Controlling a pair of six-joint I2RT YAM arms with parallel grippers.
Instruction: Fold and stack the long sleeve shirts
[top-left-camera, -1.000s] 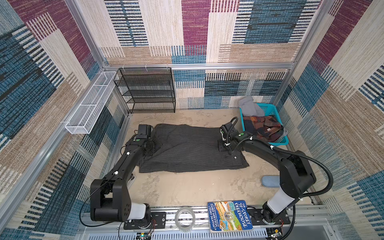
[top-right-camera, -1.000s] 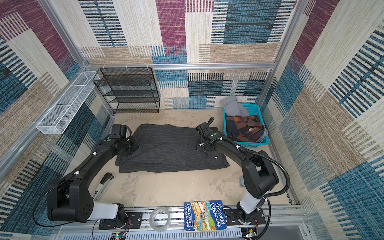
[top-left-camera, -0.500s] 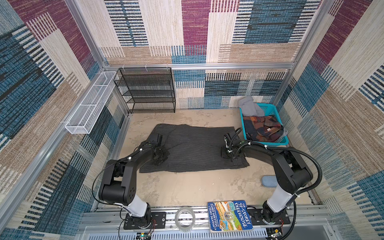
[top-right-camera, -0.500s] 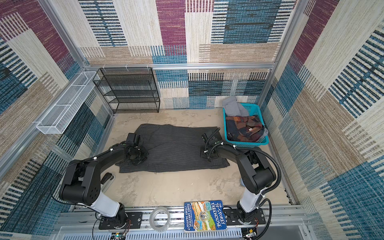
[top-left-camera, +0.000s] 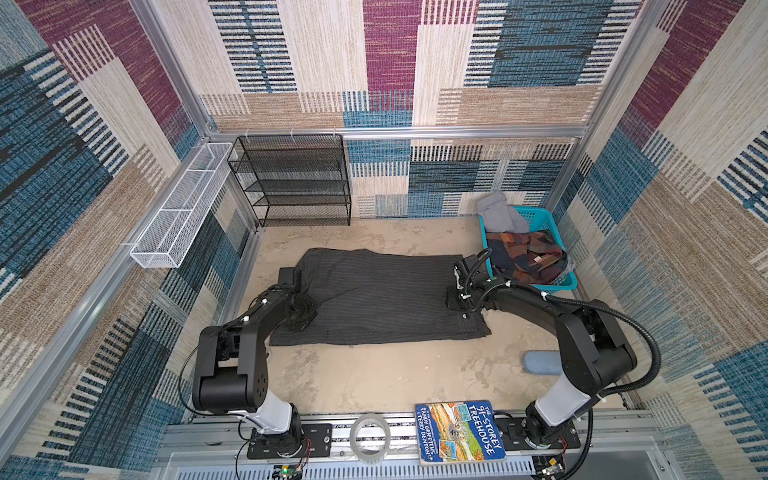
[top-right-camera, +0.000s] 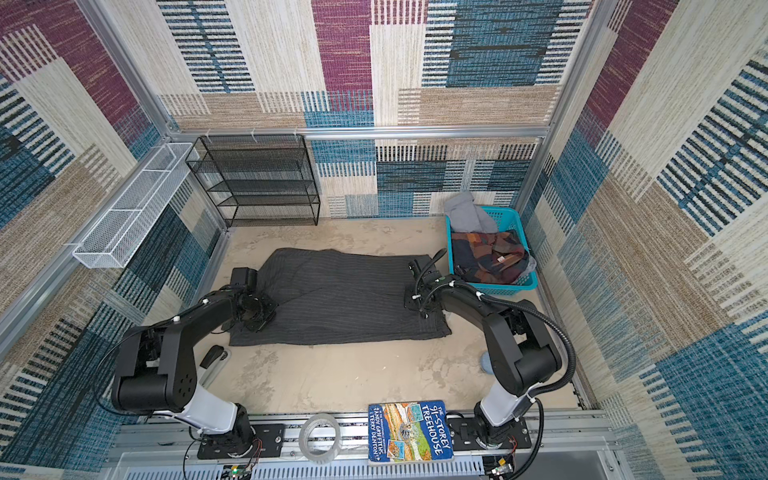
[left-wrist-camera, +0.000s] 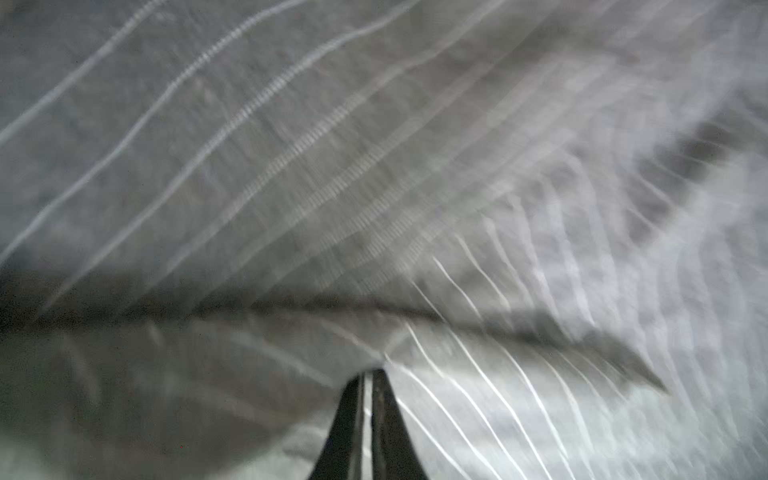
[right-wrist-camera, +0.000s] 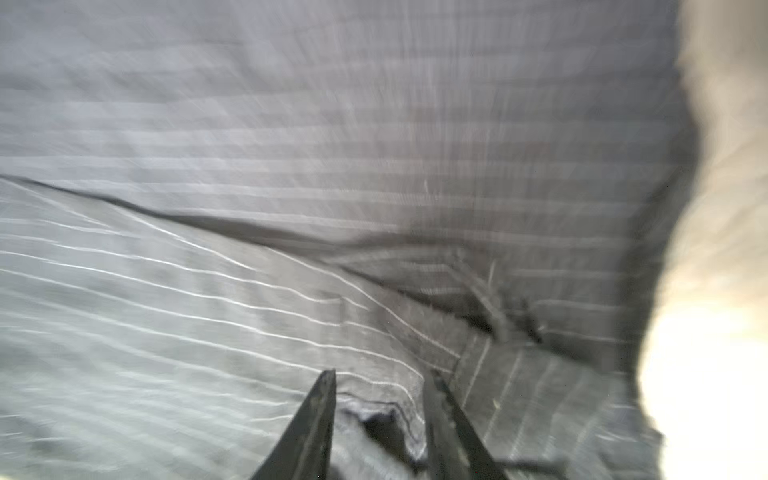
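the left gripper is down on one end of the pinstriped shirt and the right gripper is down on the opposite end. the charcoal cloth lies spread flat between the two tools on the sandy table. in both top views each wrist hides its own fingertips.

in the left wrist view the left gripper is pinched almost closed. only a thin pale sliver of cloth shows between its fingers, and creases in the shirt run together at its tip. a folded edge crosses just ahead of that tip.

in the right wrist view the right gripper stands partly apart at a narrow gap, with a rumpled hem of the shirt bunched between its fingers. the view is blurred. bare table shows past the cloth's edge to one side of this tool.

just behind the right gripper's wrist, on the side away from the left gripper, stands a teal basket. a plaid garment lies in it and a grey garment drapes over its rim.
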